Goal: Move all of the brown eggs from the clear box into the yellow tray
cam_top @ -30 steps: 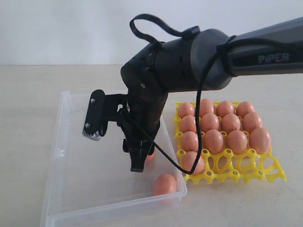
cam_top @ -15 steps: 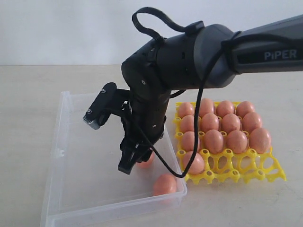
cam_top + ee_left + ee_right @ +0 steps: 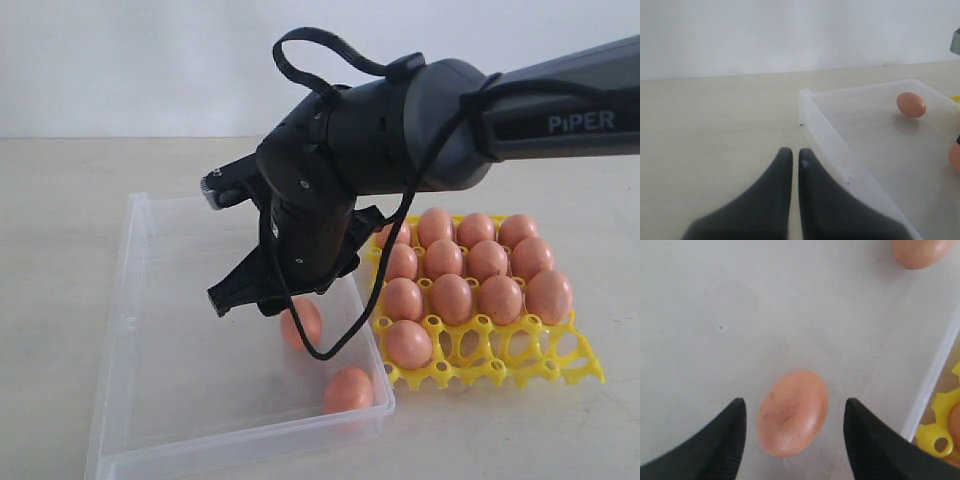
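Right gripper (image 3: 795, 404) swung flatter, spread wide astride brown egg (image 3: 792, 415); left gripper (image 3: 795, 151) closed, wrist-view only.

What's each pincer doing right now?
Left pincer: shut, empty.
Right pincer: open, straddling a brown egg, not gripping it.

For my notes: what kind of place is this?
Probably a lab test bench: a plain beige table, a blank white wall, and a robot arm over a clear box.
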{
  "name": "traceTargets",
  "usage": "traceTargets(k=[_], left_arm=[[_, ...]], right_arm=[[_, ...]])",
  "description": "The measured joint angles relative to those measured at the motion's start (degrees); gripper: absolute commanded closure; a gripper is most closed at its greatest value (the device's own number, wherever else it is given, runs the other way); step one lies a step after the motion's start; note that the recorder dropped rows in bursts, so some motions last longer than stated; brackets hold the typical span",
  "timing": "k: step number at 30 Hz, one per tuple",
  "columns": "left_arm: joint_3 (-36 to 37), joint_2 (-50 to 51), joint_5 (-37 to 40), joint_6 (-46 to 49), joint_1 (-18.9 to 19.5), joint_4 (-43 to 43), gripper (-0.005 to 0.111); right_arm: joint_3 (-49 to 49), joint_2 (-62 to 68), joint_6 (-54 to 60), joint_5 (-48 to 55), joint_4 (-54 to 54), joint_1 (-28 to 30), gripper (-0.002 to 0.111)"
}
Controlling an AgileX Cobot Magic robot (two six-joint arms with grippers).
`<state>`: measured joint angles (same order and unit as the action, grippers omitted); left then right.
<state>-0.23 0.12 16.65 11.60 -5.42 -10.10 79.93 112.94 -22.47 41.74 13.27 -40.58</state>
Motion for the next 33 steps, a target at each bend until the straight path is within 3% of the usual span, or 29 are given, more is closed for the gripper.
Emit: traceTargets(k=[19,20,22,23,33], left_arm=[[0.00,0.00,0.00,0.00,0.00,0.00,0.103],[0.00,0.00,0.00,0.00,0.00,0.00,0.103],[0.00,0.00,0.00,0.00,0.00,0.00,0.103],[0.00,0.00,0.00,0.00,0.00,0.00,0.103],[0.00,0.00,0.00,0.00,0.00,0.00,0.103]], right_arm=[[0.00,6.43,-15.06,-0.31,1.90,0.00,0.059],[0.00,7.03,-15.70,-0.31,1.90,0.00,0.063],[0.00,7.59,-16.48,-0.56,1.90,0.00,0.089],[0.00,7.58,-16.62,-0.57,1.90,0.00,0.108],[-0.26,5.06,-13.60,-5.66,4.22,0.00,0.108]])
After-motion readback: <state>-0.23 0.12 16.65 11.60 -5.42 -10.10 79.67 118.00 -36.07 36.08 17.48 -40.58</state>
